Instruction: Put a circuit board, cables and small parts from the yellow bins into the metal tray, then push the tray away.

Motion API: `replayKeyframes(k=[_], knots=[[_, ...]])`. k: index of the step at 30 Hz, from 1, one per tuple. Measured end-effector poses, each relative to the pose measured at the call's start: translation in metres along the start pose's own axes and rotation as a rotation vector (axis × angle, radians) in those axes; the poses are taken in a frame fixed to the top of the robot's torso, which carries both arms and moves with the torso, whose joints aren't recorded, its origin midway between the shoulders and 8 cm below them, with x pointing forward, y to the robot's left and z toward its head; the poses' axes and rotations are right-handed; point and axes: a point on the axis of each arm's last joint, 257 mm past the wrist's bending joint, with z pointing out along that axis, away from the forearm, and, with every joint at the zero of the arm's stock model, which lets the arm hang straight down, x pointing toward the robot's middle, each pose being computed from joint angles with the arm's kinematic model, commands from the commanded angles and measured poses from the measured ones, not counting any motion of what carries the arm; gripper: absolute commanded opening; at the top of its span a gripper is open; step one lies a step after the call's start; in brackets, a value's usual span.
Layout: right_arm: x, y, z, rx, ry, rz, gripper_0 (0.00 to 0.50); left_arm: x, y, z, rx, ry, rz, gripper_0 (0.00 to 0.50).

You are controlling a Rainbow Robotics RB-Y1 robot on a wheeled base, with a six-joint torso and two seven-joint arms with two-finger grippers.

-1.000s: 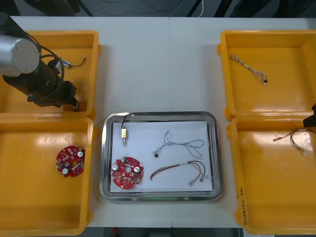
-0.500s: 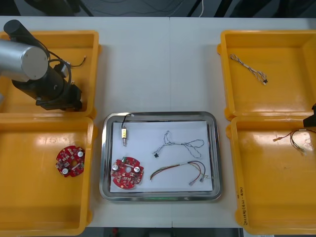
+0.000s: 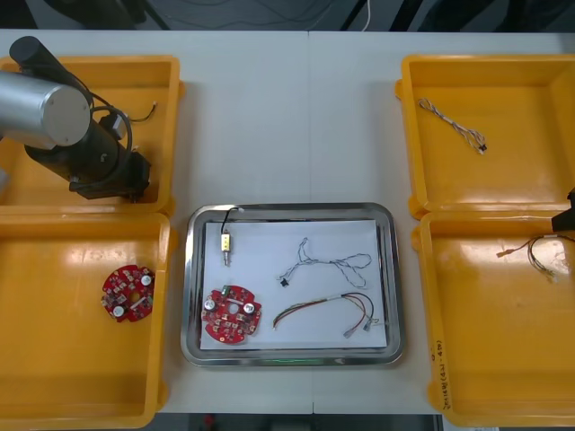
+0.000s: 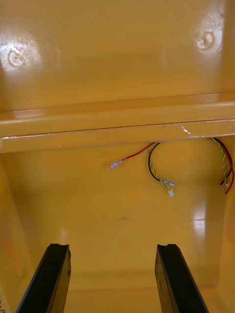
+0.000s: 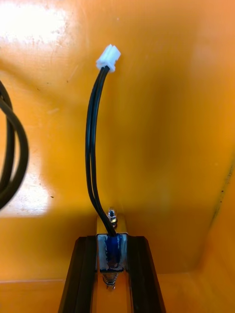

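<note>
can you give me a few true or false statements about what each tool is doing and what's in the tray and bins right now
1. The left tool is shut on the metal end of a black cable. True.
2. The right tool is shut on the red and yellow cable. False: it is open, and the cable lies on the bin floor beyond its fingers, untouched.
3. The metal tray holds a round red circuit board. True.
4. The far right bin holds a circuit board. False: it holds a twisted cable.
</note>
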Motion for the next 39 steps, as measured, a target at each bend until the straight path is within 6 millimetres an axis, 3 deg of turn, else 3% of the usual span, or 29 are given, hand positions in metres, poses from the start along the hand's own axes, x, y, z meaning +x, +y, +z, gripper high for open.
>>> replayKeyframes(k=[18,33,39], knots=[[0.001,0.001,0.0,-0.005,0.002,-0.002,0.5,-0.003,-0.001,-0.002,0.007,-0.007,-0.003,0.0],[0.0,0.002,0.0,-0.008,0.002,-0.002,0.5,-0.015,0.005,-0.033,0.028,0.008,-0.064,0.0],[0.0,0.002,0.0,-0.008,0.001,-0.002,0.5,-0.017,0.008,-0.057,0.033,0.041,-0.089,0.0]])
